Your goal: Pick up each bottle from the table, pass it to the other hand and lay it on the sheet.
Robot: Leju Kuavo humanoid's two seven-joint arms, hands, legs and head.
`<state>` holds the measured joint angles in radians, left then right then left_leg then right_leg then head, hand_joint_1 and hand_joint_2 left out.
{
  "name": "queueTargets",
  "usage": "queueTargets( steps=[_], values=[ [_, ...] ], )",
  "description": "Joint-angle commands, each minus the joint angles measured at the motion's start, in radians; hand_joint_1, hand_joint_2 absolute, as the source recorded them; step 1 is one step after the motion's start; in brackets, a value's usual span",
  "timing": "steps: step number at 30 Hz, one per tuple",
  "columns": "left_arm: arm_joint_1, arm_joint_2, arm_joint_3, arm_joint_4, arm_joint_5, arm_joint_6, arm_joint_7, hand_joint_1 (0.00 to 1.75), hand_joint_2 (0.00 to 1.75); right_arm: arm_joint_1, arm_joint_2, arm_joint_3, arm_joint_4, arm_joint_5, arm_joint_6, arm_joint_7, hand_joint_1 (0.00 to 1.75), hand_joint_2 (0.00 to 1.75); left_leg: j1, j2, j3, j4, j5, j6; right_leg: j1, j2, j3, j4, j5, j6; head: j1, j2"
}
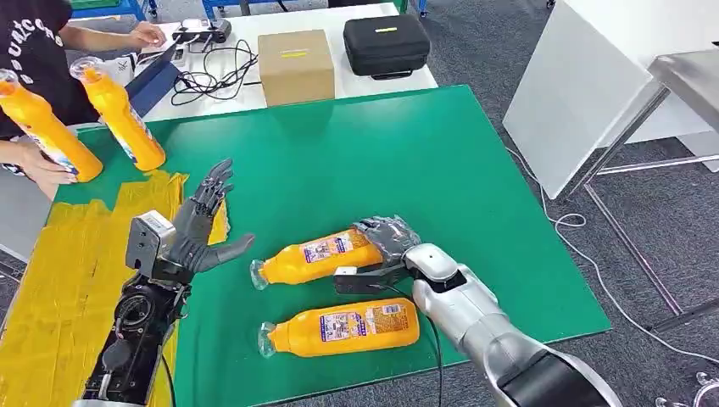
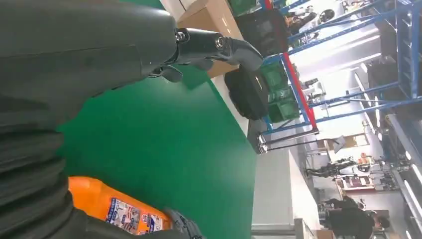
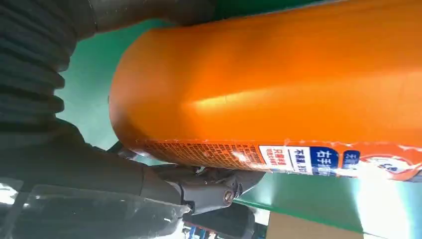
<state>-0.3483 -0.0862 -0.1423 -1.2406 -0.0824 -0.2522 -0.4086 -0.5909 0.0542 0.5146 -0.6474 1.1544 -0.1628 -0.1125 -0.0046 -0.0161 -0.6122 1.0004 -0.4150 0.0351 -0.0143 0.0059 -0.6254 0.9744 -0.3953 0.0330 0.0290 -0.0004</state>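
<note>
Two orange bottles lie on the green table (image 1: 441,161). My right hand (image 1: 386,242) grips the farther bottle (image 1: 318,254) at its base end, fingers over it and thumb (image 3: 199,184) under it; up close its orange body (image 3: 278,89) is wide. The nearer bottle (image 1: 343,326) lies free beside my right forearm. My left hand (image 1: 203,225) is open with fingers (image 2: 219,47) spread, at the edge of the yellow sheet (image 1: 68,280), a short way from the held bottle's cap. The held bottle (image 2: 109,206) also appears in the left wrist view.
A person at the far left holds one of two more orange bottles (image 1: 42,127) (image 1: 123,114) standing upright at the table's corner. A cardboard box (image 1: 295,66), a black case (image 1: 386,44) and cables lie on the white table behind. A white panel and metal frame stand on the right.
</note>
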Motion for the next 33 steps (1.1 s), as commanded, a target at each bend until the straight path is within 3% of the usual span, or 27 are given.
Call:
queueTargets(
  steps=[1, 9, 14, 20, 22, 25, 29, 33],
  values=[
    [0.015, -0.004, 0.005, 0.017, 0.006, 0.02, -0.004, 0.0, 1.75, 0.045, 0.018, -0.174, -0.049, -0.171, -0.141, -0.053, 1.75, 1.75, 0.001, 0.0, 0.006, 0.0, -0.003, -0.002, 0.002, -0.002, 0.007, -0.001, -0.003, -0.001, 0.0, 0.0],
    [0.031, -0.015, 0.012, -0.016, 0.002, 0.027, 0.001, 0.0, 1.75, 0.116, 0.029, -0.256, -0.183, -0.279, -0.223, -0.075, 1.75, 1.75, 0.002, 0.0, 0.006, 0.001, -0.004, -0.002, 0.002, -0.002, 0.007, 0.0, -0.004, -0.001, 0.0, 0.0],
    [0.047, -0.025, 0.015, -0.026, -0.008, 0.038, 0.023, 0.0, 1.75, 0.258, 0.094, -0.386, -0.427, -0.448, -0.379, -0.156, 1.75, 1.75, 0.001, -0.001, 0.002, 0.0, -0.002, -0.002, 0.001, -0.002, 0.003, 0.0, -0.002, -0.001, 0.0, 0.0],
    [0.057, -0.023, 0.012, -0.059, 0.02, 0.028, 0.063, 0.0, 1.75, 0.335, 0.111, -0.45, -0.569, -0.577, -0.414, -0.216, 1.75, 1.75, 0.0, -0.001, 0.001, 0.0, -0.002, -0.001, 0.001, -0.002, 0.002, 0.0, -0.003, -0.001, 0.0, 0.0],
    [0.056, -0.023, 0.002, -0.052, 0.038, 0.021, 0.07, 0.0, 1.75, 0.347, 0.136, -0.467, -0.593, -0.644, -0.457, -0.287, 1.75, 1.75, 0.001, 0.0, 0.002, 0.0, -0.003, -0.001, 0.001, -0.002, 0.003, 0.0, -0.003, -0.001, 0.0, 0.0],
    [0.028, -0.027, -0.026, -0.007, 0.04, 0.033, 0.087, 0.0, 1.75, 0.352, 0.159, -0.44, -0.628, -0.694, -0.513, -0.354, 1.75, 1.75, 0.0, 0.0, 0.001, 0.0, -0.002, -0.001, 0.0, -0.001, 0.001, 0.0, -0.002, -0.001, 0.0, 0.0],
    [0.024, -0.027, -0.03, 0.0, 0.04, 0.034, 0.088, 0.0, 1.75, 0.35, 0.159, -0.433, -0.629, -0.694, -0.52, -0.354, 1.75, 1.75, 0.001, 0.0, 0.003, 0.0, -0.003, -0.002, 0.001, -0.002, 0.003, 0.0, -0.002, -0.001, 0.0, 0.0],
    [-0.012, -0.029, -0.075, 0.035, 0.068, 0.019, 0.092, 0.0, 1.75, 0.306, 0.157, -0.333, -0.58, -0.681, -0.473, -0.337, 1.75, 1.75, 0.001, 0.0, 0.003, 0.001, -0.003, -0.002, 0.002, -0.002, 0.004, 0.0, -0.003, -0.001, 0.0, 0.0]
  ],
)
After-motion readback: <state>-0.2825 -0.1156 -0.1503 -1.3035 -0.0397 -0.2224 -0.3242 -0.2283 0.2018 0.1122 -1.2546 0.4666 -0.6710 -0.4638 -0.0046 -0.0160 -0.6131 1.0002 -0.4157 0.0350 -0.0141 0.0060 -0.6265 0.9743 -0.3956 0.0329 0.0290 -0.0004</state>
